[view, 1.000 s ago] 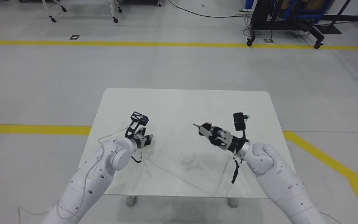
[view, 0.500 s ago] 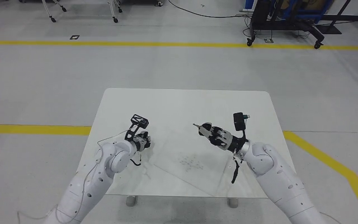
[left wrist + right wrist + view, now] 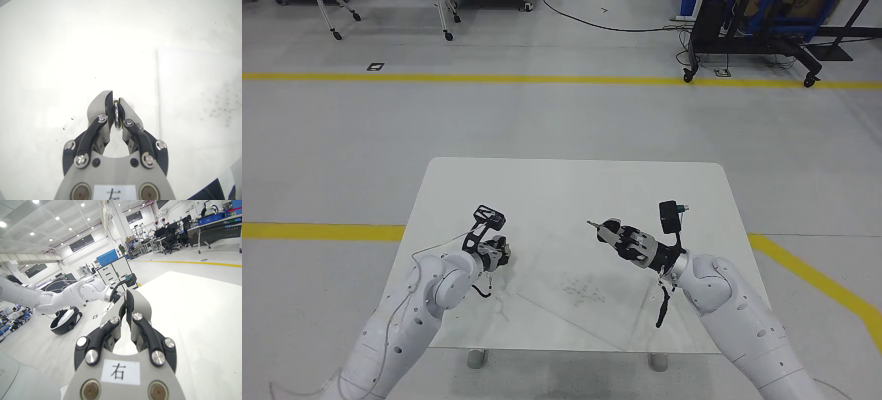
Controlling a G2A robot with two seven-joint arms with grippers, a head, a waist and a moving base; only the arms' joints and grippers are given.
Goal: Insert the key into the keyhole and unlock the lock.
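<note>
My left gripper (image 3: 500,250) is down on the left half of the white table (image 3: 572,185). In the left wrist view it (image 3: 115,97) is shut on the silver shackle of the lock (image 3: 116,121); a sliver of the brass body peeks out past the fingertips, and the rest is hidden. My right gripper (image 3: 606,232) is over the table's right half, shut (image 3: 125,295) on a thin key (image 3: 593,224) whose blade sticks out toward the left arm. A wide gap of bare table separates the two grippers.
A patch of small dark specks (image 3: 587,290) marks the table between the arms, nearer the front edge. A thin seam line (image 3: 157,85) crosses the tabletop. Grey floor with yellow tape (image 3: 542,77) surrounds the table.
My left gripper, now closed on the lock, has shifted slightly toward the table's front left. The right arm and key have stayed put.
</note>
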